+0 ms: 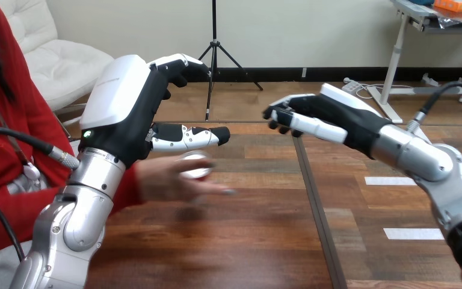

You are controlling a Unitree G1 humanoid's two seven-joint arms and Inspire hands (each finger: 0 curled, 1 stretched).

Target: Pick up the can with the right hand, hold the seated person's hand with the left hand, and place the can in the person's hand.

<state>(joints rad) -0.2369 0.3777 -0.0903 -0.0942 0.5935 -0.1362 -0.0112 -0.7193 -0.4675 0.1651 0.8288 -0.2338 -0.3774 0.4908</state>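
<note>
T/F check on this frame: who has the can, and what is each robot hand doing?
1. The can lies in the person's hand. True.
2. The right hand grips the can. False: it is open and empty, off to the can's right.
3. The left hand is above the person's hand. True.
4. The left hand is curled round the can. False: it is open, above the can, not round it.
</note>
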